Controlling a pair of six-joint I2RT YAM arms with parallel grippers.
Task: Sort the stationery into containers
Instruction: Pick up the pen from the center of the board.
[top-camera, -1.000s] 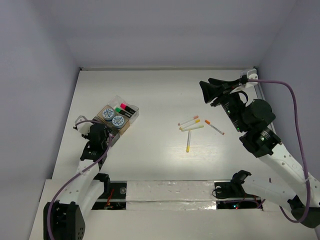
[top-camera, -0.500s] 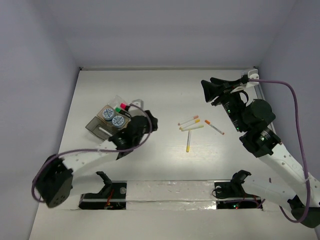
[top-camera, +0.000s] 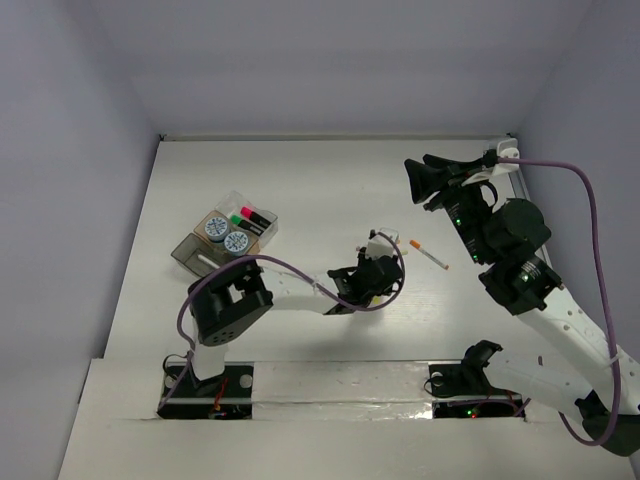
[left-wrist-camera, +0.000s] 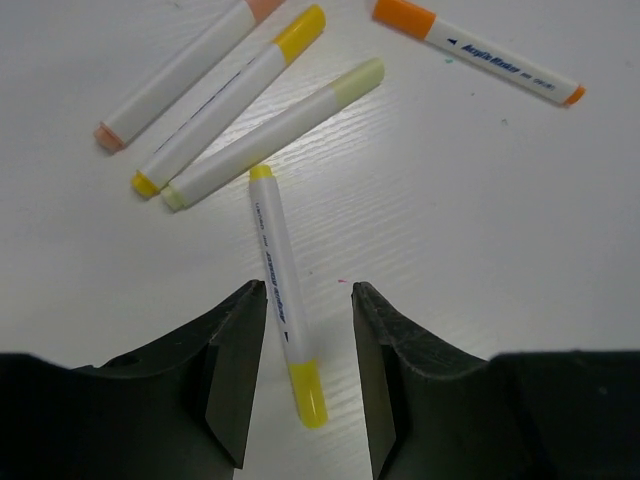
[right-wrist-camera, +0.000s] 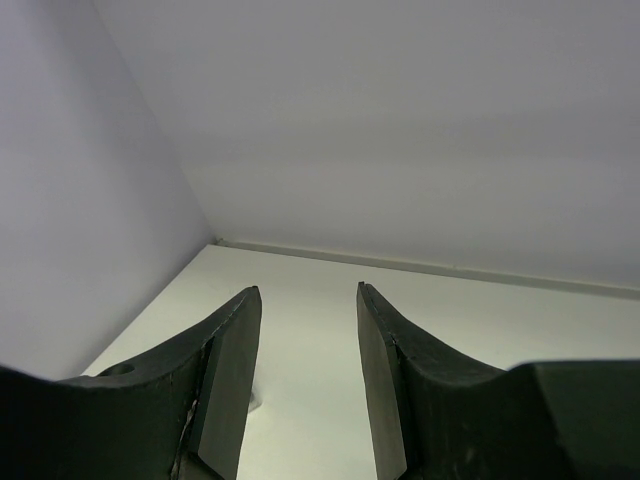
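Several white pens lie mid-table. In the left wrist view a yellow-capped pen (left-wrist-camera: 285, 300) lies flat on the table between the fingers of my left gripper (left-wrist-camera: 307, 292), nearer the left finger. The gripper is open, low over the table, and not closed on the pen. Beyond it lie a pink-tipped pen (left-wrist-camera: 180, 70), a yellow pen (left-wrist-camera: 230, 100), a pale green pen (left-wrist-camera: 270, 135) and an orange pen (left-wrist-camera: 480, 55). From above, my left gripper (top-camera: 377, 280) covers most of this group; the orange pen (top-camera: 428, 254) shows beside it. My right gripper (top-camera: 418, 180) hangs open and empty, raised at the far right.
The joined containers (top-camera: 196, 250) sit at the left: a clear tray with green- and pink-capped markers (top-camera: 250, 216), a tan tray with two blue-white discs (top-camera: 226, 234), and a grey tray. The right wrist view shows only the table's far corner and the walls.
My left arm has swung from the trays rightward across the table to the pens, and its jaws have narrowed slightly. The right arm has not moved.
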